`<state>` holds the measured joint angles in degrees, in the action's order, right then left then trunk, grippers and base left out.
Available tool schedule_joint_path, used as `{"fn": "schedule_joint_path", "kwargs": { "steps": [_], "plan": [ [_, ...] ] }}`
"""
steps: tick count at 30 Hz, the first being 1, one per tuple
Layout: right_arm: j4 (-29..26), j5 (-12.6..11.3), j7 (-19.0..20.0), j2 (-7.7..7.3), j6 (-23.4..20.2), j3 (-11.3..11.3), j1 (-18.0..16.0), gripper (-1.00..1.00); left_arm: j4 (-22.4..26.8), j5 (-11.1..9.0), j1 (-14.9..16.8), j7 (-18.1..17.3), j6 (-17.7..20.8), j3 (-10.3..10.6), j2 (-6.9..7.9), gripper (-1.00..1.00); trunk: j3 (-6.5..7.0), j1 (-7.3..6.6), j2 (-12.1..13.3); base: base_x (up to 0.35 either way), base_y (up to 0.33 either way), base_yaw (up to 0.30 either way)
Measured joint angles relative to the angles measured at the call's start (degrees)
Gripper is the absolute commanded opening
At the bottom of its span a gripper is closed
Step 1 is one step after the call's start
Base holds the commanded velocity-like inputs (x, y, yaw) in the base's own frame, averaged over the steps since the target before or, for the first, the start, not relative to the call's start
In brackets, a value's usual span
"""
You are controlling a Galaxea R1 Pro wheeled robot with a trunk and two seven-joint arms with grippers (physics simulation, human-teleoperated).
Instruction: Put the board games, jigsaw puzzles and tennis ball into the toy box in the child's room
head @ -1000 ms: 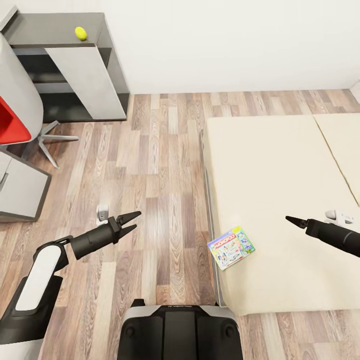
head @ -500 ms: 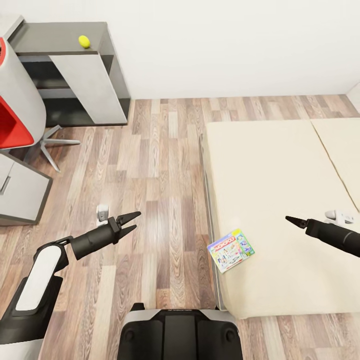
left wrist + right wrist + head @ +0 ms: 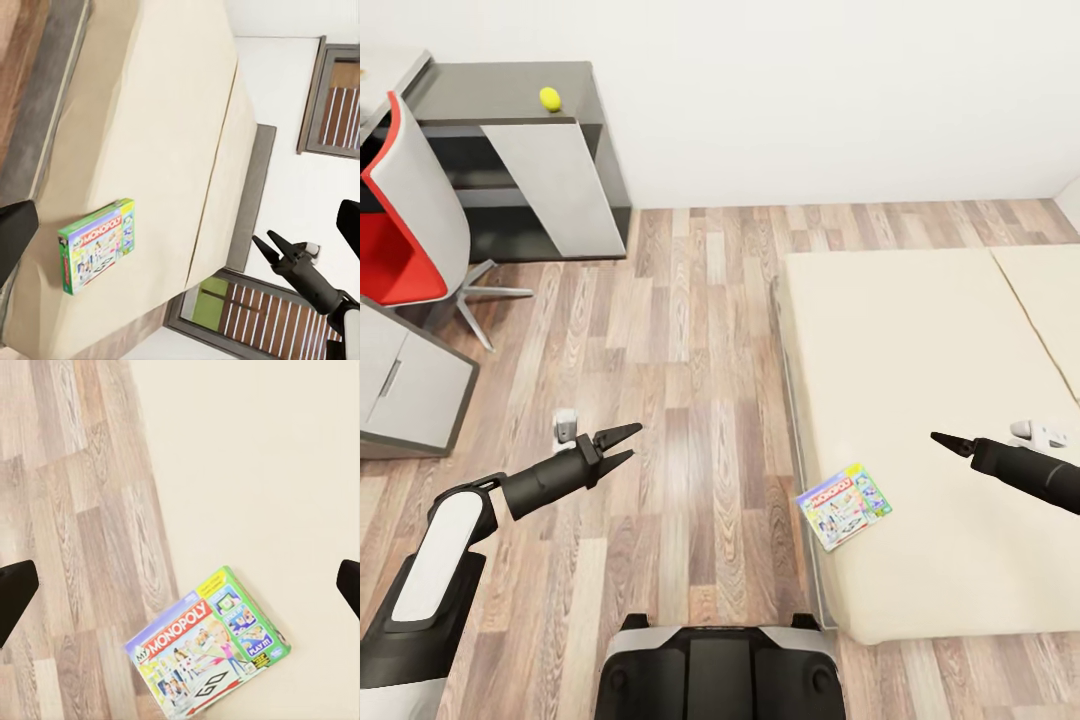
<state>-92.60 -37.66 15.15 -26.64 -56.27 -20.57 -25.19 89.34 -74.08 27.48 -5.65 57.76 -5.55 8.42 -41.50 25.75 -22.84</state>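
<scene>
In the head view, the Monopoly box [image 3: 845,506] lay at the lower centre on the bed [image 3: 940,400], its long axis slanted, right at the mattress edge. The right gripper [image 3: 940,439], open, hung up-right of it and nearer; the left gripper [image 3: 622,447] gaped over floor.

In the left wrist view, the box sat lower left.

In the right wrist view, it sat bottom centre, with bare mattress to its right and floor to its left.

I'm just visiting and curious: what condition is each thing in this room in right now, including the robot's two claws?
Monopoly box: closed, lying flat at the bed's corner, partly over the edge.
Bed: bare beige mattress.
Tennis ball: resting on the dark grey desk.
Red chair: upright beside the desk.
Left gripper: open, empty, over the floor.
Right gripper: over the mattress, empty; open.
</scene>
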Motion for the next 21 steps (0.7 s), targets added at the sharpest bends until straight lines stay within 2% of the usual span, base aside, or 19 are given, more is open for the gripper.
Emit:
{"fn": "schedule_joint_path", "kwargs": {
  "steps": [11,21],
  "plan": [
    [0.0,0.0,0.0,-0.01,0.0,0.0,0.0,1.0,0.0,0.0,0.0,0.0,0.0,0.1,-0.06,1.0,1.02,0.0,0.0,0.0,0.292,0.0],
    [0.0,0.1,0.0,-0.02,0.0,-0.1,0.0,1.0,0.0,-0.1,0.0,0.0,-0.1,0.2,-0.06,1.0,1.95,0.0,0.0,0.0,0.125,0.0]
  ]
}}
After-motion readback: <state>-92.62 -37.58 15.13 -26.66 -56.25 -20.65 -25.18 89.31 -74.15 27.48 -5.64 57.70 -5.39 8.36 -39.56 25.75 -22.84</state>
